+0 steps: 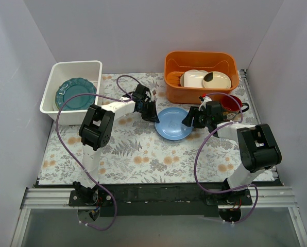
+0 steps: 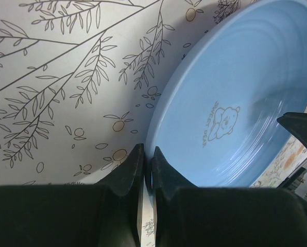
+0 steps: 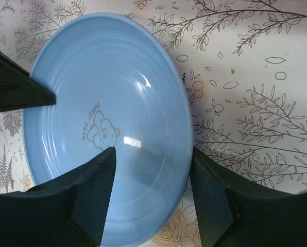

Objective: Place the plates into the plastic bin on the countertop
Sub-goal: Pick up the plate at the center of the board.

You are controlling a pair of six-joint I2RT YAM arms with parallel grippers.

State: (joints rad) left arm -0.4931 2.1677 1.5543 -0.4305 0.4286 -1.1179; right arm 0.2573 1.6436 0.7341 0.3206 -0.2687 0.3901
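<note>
A light blue plate [image 1: 173,123] with a small bear print sits at the middle of the fern-print countertop [image 1: 143,149]. My left gripper [image 1: 152,114] is shut on its left rim; in the left wrist view the fingertips [image 2: 147,152] pinch the thin edge of the blue plate [image 2: 236,92]. My right gripper [image 1: 190,119] stands open at the plate's right side. In the right wrist view the right gripper [image 3: 152,152] straddles the rim of the blue plate [image 3: 107,118], one finger over the inside and one outside, with gaps showing. A teal plate [image 1: 75,93] lies in the white plastic bin [image 1: 76,64] at the back left.
An orange tub [image 1: 200,55] at the back right holds cream dishes [image 1: 197,78]. A red mug [image 1: 228,100] stands just in front of it, close behind my right arm. Grey walls close in the left, back and right sides.
</note>
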